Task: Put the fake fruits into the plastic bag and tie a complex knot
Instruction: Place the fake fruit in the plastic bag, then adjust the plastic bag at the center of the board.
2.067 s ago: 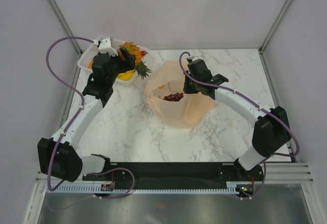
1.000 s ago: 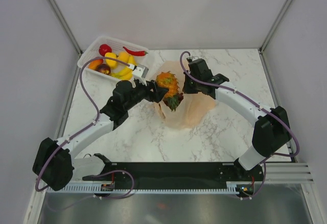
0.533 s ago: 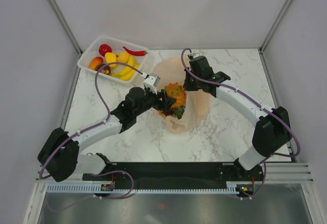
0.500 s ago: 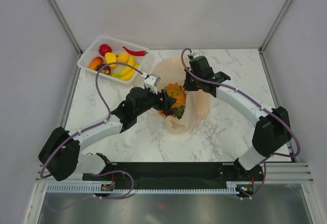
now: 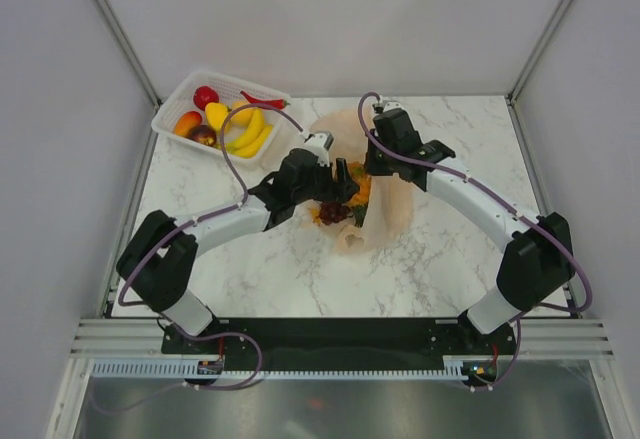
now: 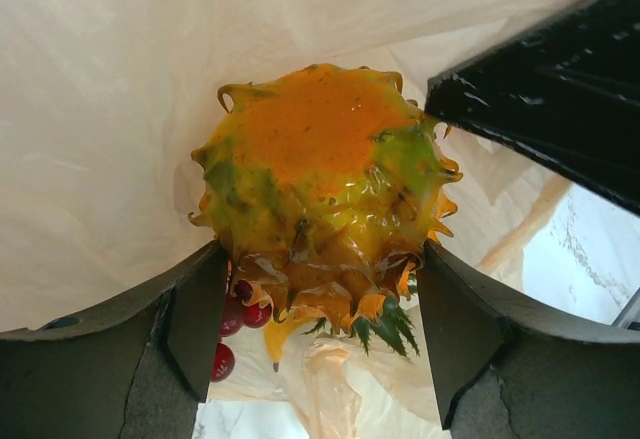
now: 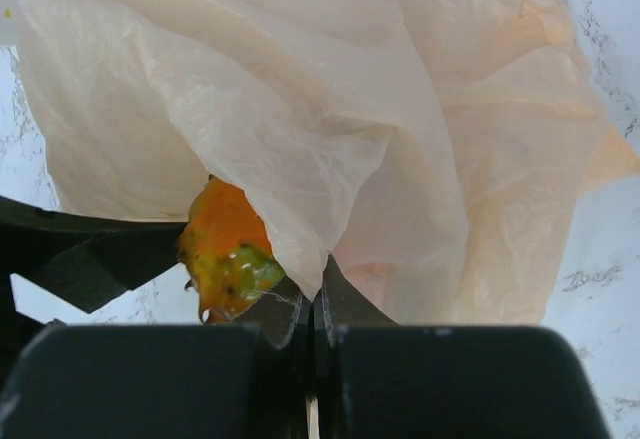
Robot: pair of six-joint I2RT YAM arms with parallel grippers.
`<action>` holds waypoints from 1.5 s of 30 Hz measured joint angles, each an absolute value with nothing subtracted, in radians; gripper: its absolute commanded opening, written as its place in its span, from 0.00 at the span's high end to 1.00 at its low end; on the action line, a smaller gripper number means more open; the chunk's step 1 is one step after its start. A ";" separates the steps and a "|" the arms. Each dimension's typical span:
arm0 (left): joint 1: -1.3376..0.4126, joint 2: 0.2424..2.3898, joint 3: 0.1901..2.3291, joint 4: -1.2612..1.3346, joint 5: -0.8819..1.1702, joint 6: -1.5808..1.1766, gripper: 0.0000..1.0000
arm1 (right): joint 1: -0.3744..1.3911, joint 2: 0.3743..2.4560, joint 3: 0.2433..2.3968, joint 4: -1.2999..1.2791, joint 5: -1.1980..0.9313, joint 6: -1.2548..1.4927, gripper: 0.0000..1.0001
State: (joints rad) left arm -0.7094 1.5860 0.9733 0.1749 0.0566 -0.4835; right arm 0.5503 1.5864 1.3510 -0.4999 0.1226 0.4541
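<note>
Pineapple [image 6: 320, 189], clamped in your left gripper [image 6: 325, 269], now sits deeper inside the plastic bag [image 5: 395, 204] than half a second ago; your right gripper [image 7: 312, 309] pinches the bag's rim. White basket [image 5: 179, 97] stands far-left on the marble table [image 5: 250, 259], grey walls [image 5: 350, 19] around.

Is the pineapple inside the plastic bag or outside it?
Inside: in the left wrist view the pineapple, held by the left gripper, has the plastic bag behind it and grapes beneath.
</note>
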 measured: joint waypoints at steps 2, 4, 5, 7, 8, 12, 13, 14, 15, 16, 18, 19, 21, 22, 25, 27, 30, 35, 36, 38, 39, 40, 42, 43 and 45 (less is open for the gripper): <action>-0.712 1.622 1.011 0.157 0.044 -0.501 0.86 | 0.553 1.582 1.351 -0.500 0.130 0.451 1.00; -0.714 1.653 1.049 0.141 0.020 -0.513 0.86 | 0.555 1.577 1.349 -0.500 0.130 0.448 1.00; -0.714 1.672 1.074 0.129 0.004 -0.520 0.84 | 0.558 1.575 1.349 -0.500 0.130 0.448 1.00; -0.715 1.713 1.125 0.112 -0.027 -0.538 0.83 | 0.562 1.574 1.348 -0.500 0.130 0.448 1.00; -0.715 1.731 1.145 0.104 -0.045 -0.551 0.81 | 0.565 1.574 1.348 -0.500 0.129 0.448 1.00; -0.715 1.792 1.213 0.098 -0.089 -0.601 0.54 | 0.573 1.573 1.340 -0.497 0.131 0.447 1.00; -0.715 1.807 1.231 0.098 -0.097 -0.608 0.43 | 0.574 1.573 1.336 -0.497 0.136 0.448 1.00; -0.715 1.816 1.240 0.100 -0.101 -0.613 0.39 | 0.574 1.571 1.333 -0.497 0.138 0.448 1.00; -0.715 1.821 1.245 0.101 -0.104 -0.617 0.35 | 0.574 1.570 1.330 -0.498 0.142 0.448 1.00; -0.715 1.821 1.244 0.099 -0.104 -0.618 0.30 | 0.574 1.568 1.330 -0.497 0.148 0.448 1.00; -0.715 1.814 1.243 0.099 -0.108 -0.615 0.09 | 0.573 1.565 1.328 -0.497 0.158 0.448 1.00; -0.715 1.810 1.238 0.098 -0.111 -0.612 0.01 | 0.573 1.562 1.327 -0.496 0.161 0.448 1.00; -0.715 1.786 1.217 0.090 -0.123 -0.600 0.00 | 0.573 1.559 1.322 -0.495 0.166 0.448 1.00; -0.715 1.768 1.204 0.076 -0.127 -0.595 0.00 | 0.573 1.559 1.321 -0.494 0.167 0.448 1.00; -0.715 1.705 1.180 0.037 -0.131 -0.575 0.00 | 0.572 1.559 1.316 -0.493 0.168 0.448 1.00; -0.715 1.661 1.172 0.019 -0.130 -0.560 0.00 | 0.572 1.559 1.315 -0.494 0.167 0.448 1.00; -0.715 1.597 1.171 -0.023 -0.128 -0.532 0.00 | 0.572 1.559 1.315 -0.493 0.166 0.448 1.00; -0.714 1.511 1.171 -0.114 -0.129 -0.467 0.00 | 0.572 1.559 1.315 -0.489 0.148 0.446 1.00; -0.712 1.501 1.171 -0.136 -0.128 -0.452 0.00 | 0.572 1.559 1.315 -0.486 0.134 0.444 1.00; -0.697 1.493 1.171 -0.169 -0.110 -0.430 0.00 | 0.572 1.559 1.315 -0.482 0.107 0.443 1.00; -0.685 1.492 1.171 -0.184 -0.091 -0.422 0.00 | 0.571 1.562 1.315 -0.479 0.084 0.443 1.00; -0.666 1.493 1.166 -0.191 -0.067 -0.418 0.00 | 0.571 1.567 1.316 -0.474 0.061 0.444 1.00; -0.624 1.495 1.149 -0.193 -0.011 -0.414 0.00 | 0.571 1.584 1.316 -0.464 0.014 0.449 1.00; -0.604 1.500 1.141 -0.192 0.015 -0.413 0.00 | 0.571 1.596 1.316 -0.458 -0.007 0.453 1.00; -0.571 1.527 1.134 -0.186 0.052 -0.414 0.00 | 0.571 1.620 1.316 -0.446 -0.037 0.461 1.00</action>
State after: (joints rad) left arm -0.5713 1.5272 1.1339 -0.1856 0.0521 -0.4137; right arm 0.5713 1.6196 1.3155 -0.4458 -0.0368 0.4606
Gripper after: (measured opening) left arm 0.995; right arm 0.010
